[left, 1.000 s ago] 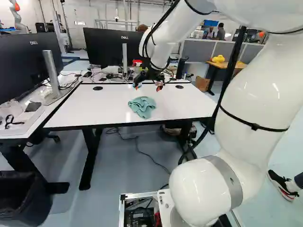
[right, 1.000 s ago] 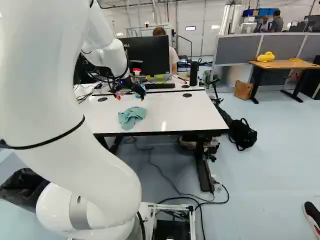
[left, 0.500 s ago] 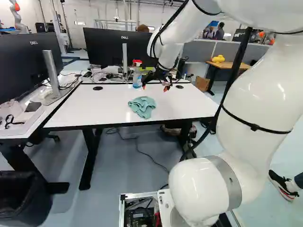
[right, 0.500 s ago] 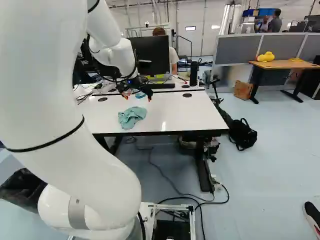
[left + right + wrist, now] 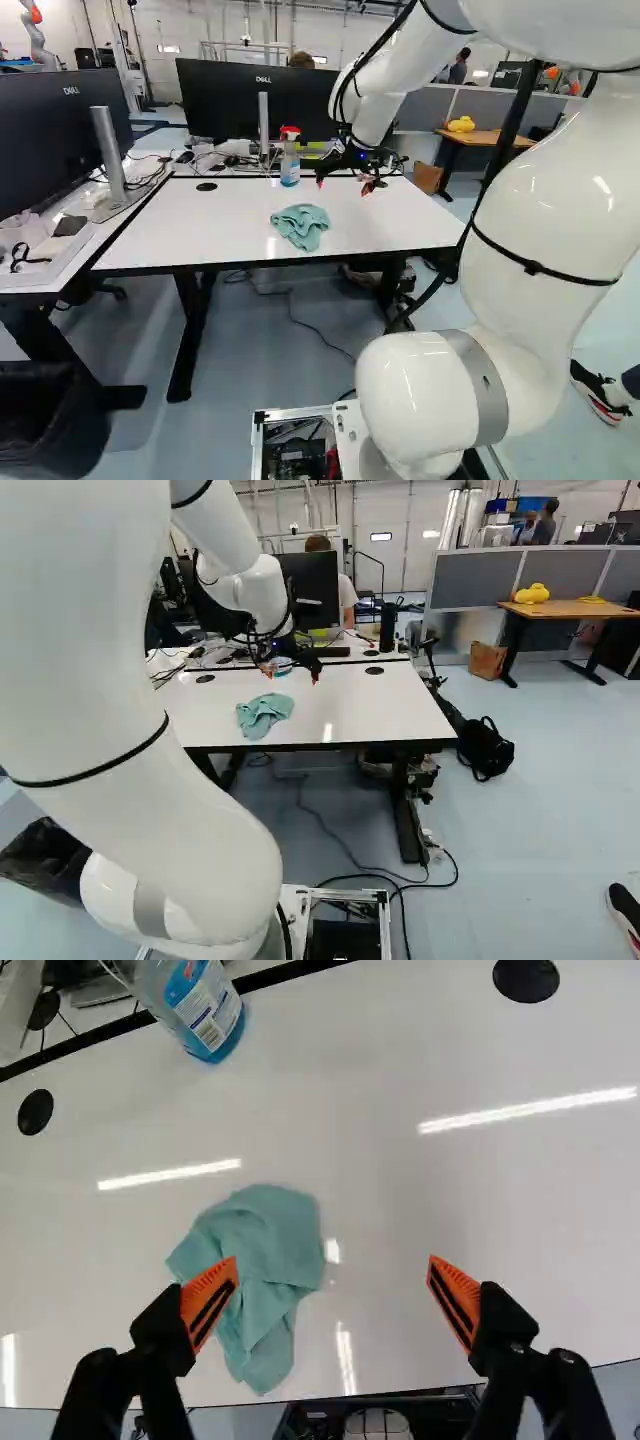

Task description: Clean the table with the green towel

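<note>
Above the far part of the white table, my gripper hangs with nothing between its fingers. Seen from the wrist, the gripper stands wide open, its orange pads far apart. The crumpled green towel lies on the tabletop, nearer the front edge than the gripper; in the wrist view the towel is partly covered by one finger. A spray bottle with blue liquid and a red head stands upright at the table's far edge, to the left of the gripper in the left base view.
Behind the table, monitors and cables stand on further desks. A black bin is at the lower left of the left base view. A black bag lies right of the table. Another robot stands far back.
The arm has swung to the right over the table, uncovering the spray bottle in the left base view. The gripper has stayed open; towel and base have not moved.
</note>
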You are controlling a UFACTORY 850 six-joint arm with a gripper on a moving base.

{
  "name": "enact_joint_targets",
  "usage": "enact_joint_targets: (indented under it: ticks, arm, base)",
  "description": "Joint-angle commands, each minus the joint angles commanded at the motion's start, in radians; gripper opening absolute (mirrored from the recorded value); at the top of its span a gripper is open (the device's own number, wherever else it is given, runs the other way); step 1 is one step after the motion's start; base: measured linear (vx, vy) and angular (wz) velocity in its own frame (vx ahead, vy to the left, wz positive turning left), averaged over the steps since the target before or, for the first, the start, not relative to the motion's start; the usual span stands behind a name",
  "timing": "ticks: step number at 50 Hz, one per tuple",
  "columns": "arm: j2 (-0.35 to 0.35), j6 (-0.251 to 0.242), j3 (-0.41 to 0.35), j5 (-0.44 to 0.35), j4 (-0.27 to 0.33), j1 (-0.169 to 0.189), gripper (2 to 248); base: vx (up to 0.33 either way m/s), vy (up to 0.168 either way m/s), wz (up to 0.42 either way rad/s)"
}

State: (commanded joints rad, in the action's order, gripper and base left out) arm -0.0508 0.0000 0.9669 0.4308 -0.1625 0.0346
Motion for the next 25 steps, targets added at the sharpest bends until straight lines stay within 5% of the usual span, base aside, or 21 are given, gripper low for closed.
enact_joint_targets:
  ticks: [25]
  arm:
    - [-0.005, 0.000, 0.005, 0.000, 0.000, 0.090, 247]
  base:
    - [0.000, 0.000, 0.000]
